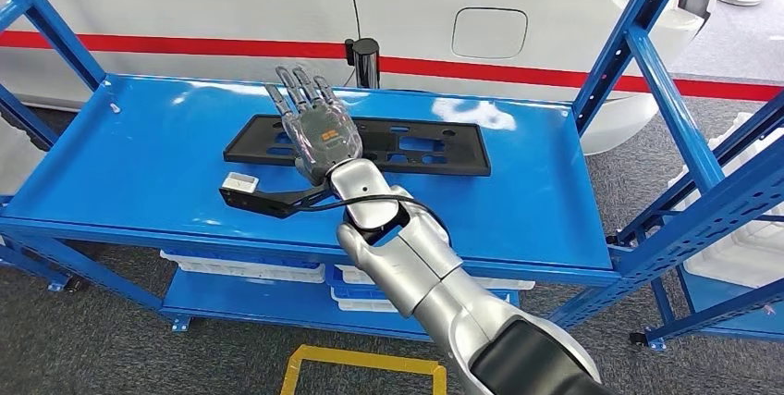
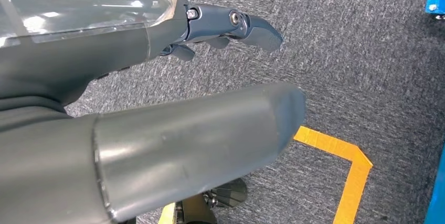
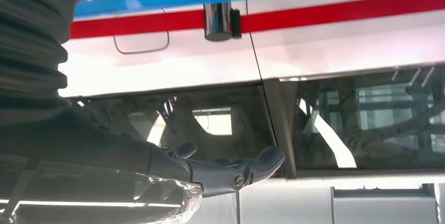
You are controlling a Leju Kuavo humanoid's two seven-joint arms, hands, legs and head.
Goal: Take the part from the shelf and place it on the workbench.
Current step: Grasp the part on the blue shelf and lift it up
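A: Lying flat on the blue metal shelf deck (image 1: 139, 173), the long black plastic panel with cut-outs (image 1: 416, 147) is the part, and nothing holds it.

B: And the hand over it?

A: The right hand (image 1: 314, 127) hovers above the panel's left end, fingers (image 1: 298, 83) extended and slightly spread, gripping nothing as far as I can see. Whether the palm touches the panel, I cannot tell.

B: What else sits near the panel?

A: A smaller black bracket with a white block (image 1: 254, 191) juts out just in front of the panel, fixed to the right wrist. Behind the panel stands a dark cylinder (image 1: 366, 62), then a white car body with a red stripe (image 1: 231, 6).

B: The left hand?

A: The left hand (image 2: 157, 119) hangs over grey carpet (image 2: 367, 66), far from the panel, fingers (image 2: 252, 30) apart, empty.

B: Progress?

A: Early, I judge: the grasp, the lift and the placing on the workbench all remain.
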